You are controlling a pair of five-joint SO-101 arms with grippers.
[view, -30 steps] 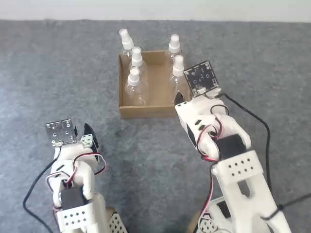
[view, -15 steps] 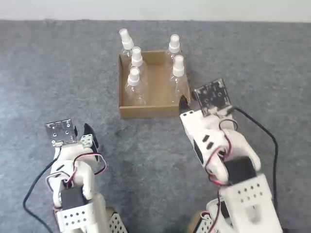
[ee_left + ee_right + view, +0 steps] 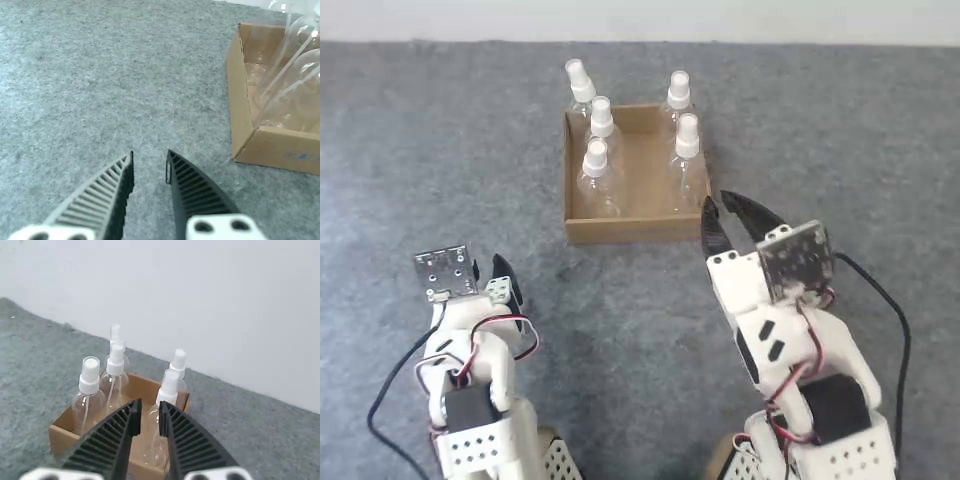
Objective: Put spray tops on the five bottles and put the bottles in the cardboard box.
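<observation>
Grey carpet under everything; prob. grippy enough to stop things sliding.

Cardboard box just ahead of right gripper tips, near corner almost level w/ them. Well ahead & off to one side of left gripper. Likely light & thin-walled, easy to shift if nudged, so no pushing on the rim.

Right fingers parted a little, narrow gap at tips, nothing between. Left fingers likewise slightly apart, empty, low over carpet.

Five bottles upright inside box, beyond right fingertips: three on one side, two on other, packed close. Clear plastic, seemingly empty. Prob. v. light, smooth & slippery, tall so tippy, walls likely to give under a hard squeeze. Best hold, if moving one: across body at mid-height or just under shoulder, w/ a gentle pinch.

Spray tops white, one seated on each neck, far as can tell. Small, hard, poss. loose, so not a safe lifting point.
</observation>
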